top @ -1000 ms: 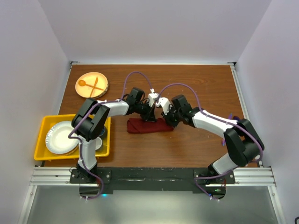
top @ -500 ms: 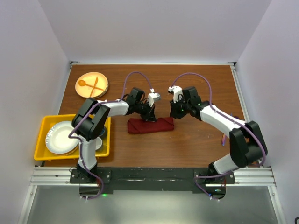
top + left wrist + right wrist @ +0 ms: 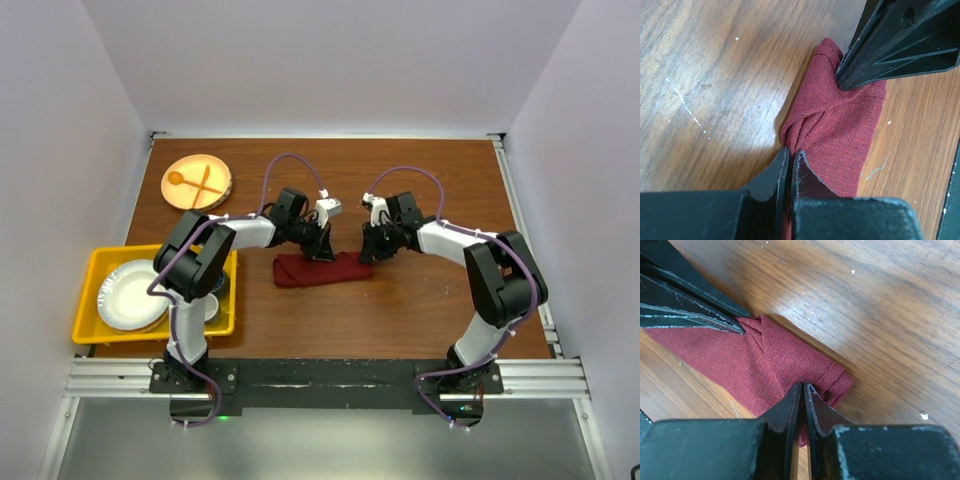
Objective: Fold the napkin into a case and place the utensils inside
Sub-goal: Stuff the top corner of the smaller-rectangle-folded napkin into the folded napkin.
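The napkin is lying folded into a narrow strip mid-desk — the left tool is pinching its far edge, the right tool its right end.

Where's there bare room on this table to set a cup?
Bare: the table's far right corner, beyond the right arm, and the near strip between napkin and front rail. Crowded: the middle, where the left arm meets it at the napkin, and the left: orange plate, yellow bin.
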Controlling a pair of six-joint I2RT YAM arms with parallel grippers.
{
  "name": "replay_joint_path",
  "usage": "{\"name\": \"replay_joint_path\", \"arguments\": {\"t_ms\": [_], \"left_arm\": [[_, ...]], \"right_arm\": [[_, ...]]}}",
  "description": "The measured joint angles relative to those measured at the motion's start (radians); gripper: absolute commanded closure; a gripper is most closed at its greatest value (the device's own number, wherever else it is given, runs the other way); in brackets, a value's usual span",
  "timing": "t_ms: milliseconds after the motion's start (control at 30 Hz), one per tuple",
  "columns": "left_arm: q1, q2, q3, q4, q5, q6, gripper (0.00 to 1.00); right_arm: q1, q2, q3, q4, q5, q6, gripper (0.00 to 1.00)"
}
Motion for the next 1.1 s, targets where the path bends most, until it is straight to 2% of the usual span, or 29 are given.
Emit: {"name": "replay_joint_path", "arguments": {"t_ms": [67, 200, 467, 800, 1100], "left_arm": [[0.002, 0.002, 0.0, 0.003, 0.003, -0.006, 1.0], [0.006, 0.008, -0.002, 0.01, 0.016, -0.032, 1.0], [0.016, 0.006, -0.034, 0.071, 0.034, -0.065, 1.0], [0.018, 0.001, -0.051, 0.101, 0.032, -0.09, 1.0], [0.02, 0.002, -0.051, 0.101, 0.029, -0.109, 1.0]], "right_arm": [[-0.002, 0.008, 0.004, -0.002, -0.003, 0.008, 0.87], [-0.016, 0.045, 0.043, -0.026, -0.036, 0.027, 0.78], [-0.096, 0.065, 0.065, -0.034, -0.197, 0.101, 0.69], [-0.116, 0.023, 0.096, 0.066, -0.294, 0.286, 0.69], [-0.117, 0.158, 0.003, 0.169, -0.312, 0.426, 0.7]]}}
